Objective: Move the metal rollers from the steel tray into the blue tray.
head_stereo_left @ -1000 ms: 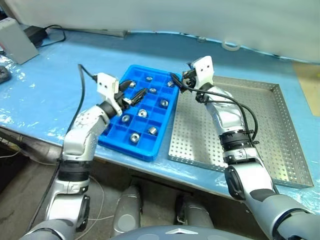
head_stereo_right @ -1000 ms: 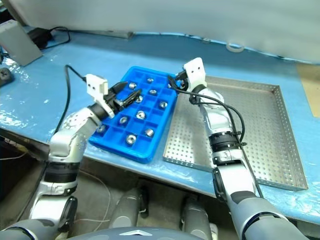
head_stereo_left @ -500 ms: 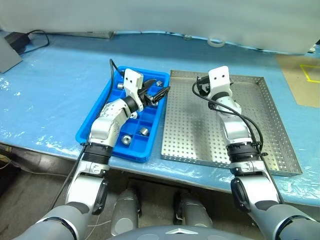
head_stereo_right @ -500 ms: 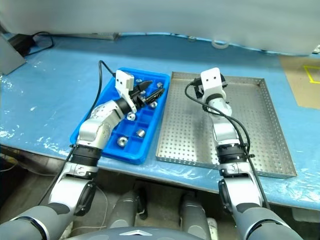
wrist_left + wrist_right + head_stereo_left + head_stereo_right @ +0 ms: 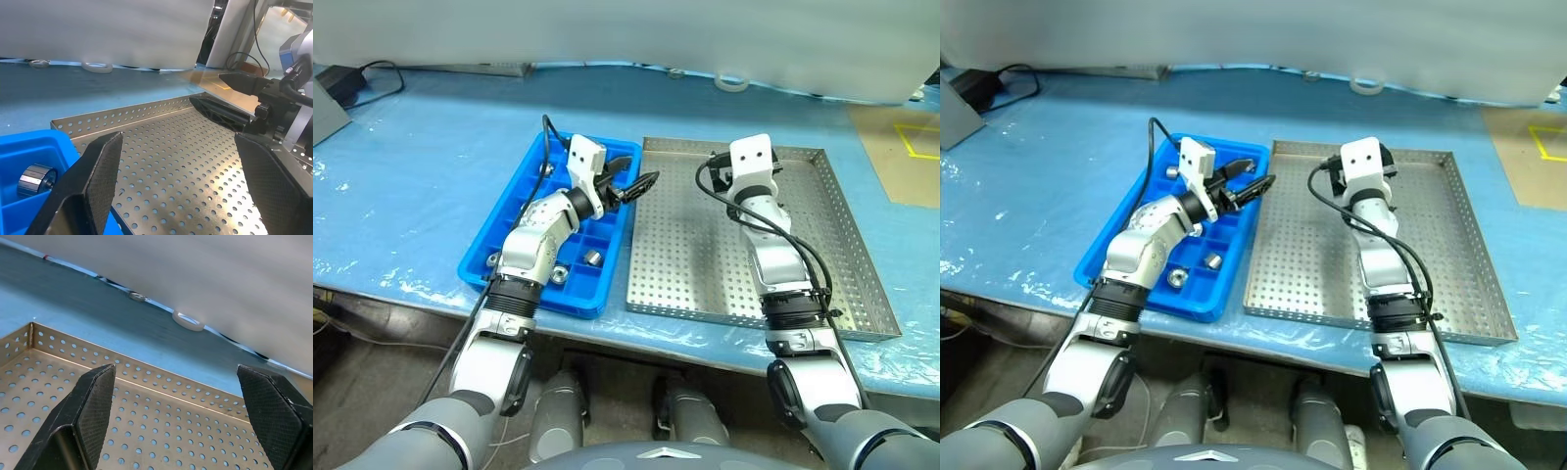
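The blue tray lies left of the steel tray, their long sides close together. Several metal rollers sit in the blue tray's compartments, among them one near the front and another close to my left gripper. My left gripper hangs open and empty over the blue tray's right rim, pointing at the steel tray. My right gripper is open and empty above the far part of the steel tray. Its black fingers also appear in the left wrist view. The steel tray's perforated floor shows bare metal.
Both trays rest on a blue plastic-covered table. A white tape ring lies beyond the steel tray near the back wall. A black cable and adapter sit at the far left. The table's front edge runs just below the trays.
The camera view has swung right. My left gripper moved from over the blue tray's middle to its right rim. My right gripper moved from the blue tray's far corner to over the steel tray.
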`<state>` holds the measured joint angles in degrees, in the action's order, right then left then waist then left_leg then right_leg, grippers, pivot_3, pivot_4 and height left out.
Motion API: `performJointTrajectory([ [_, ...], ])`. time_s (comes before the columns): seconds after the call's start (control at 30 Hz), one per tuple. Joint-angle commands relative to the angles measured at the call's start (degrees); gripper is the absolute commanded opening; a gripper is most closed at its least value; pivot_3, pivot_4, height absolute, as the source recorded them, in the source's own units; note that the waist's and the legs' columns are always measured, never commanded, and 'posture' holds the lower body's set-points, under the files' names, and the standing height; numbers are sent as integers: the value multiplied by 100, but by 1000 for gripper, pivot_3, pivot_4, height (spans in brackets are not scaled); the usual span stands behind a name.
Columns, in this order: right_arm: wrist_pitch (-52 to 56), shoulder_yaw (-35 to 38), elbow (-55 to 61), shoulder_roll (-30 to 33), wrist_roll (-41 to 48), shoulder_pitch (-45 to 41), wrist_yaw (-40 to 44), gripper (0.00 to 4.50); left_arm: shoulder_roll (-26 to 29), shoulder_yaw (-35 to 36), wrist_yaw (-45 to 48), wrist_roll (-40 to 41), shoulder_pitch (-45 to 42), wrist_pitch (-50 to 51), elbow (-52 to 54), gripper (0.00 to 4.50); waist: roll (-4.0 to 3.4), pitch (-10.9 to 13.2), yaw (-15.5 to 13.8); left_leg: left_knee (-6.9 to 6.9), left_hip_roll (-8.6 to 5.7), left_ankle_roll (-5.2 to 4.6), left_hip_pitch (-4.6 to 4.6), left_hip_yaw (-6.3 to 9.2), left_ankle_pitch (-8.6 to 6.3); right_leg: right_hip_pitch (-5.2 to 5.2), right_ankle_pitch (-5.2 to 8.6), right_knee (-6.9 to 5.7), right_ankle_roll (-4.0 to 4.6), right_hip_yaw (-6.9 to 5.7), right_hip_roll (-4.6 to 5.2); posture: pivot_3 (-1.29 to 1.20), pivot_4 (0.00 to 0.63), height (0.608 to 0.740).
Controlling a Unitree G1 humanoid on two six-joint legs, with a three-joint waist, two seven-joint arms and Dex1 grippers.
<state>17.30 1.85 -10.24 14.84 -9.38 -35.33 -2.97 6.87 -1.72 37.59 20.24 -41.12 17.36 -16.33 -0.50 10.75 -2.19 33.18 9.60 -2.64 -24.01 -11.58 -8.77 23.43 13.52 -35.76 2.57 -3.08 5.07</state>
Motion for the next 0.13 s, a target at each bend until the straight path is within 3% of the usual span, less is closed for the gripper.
performJointTrajectory([
  [0.03,-40,17,377,-26,-114,-1,-142,4127,9,21,85,-17,-105,-145,19,3879,0,0,0,0,0,0,0,0,0,0,0,0,0,0,0,-144,150,740],
  [0.13,-44,-11,403,-57,-137,-11,-184,4127,16,49,107,-33,-151,-173,-46,3879,0,0,1,0,0,0,1,0,0,0,0,0,0,0,0,-137,150,740],
])
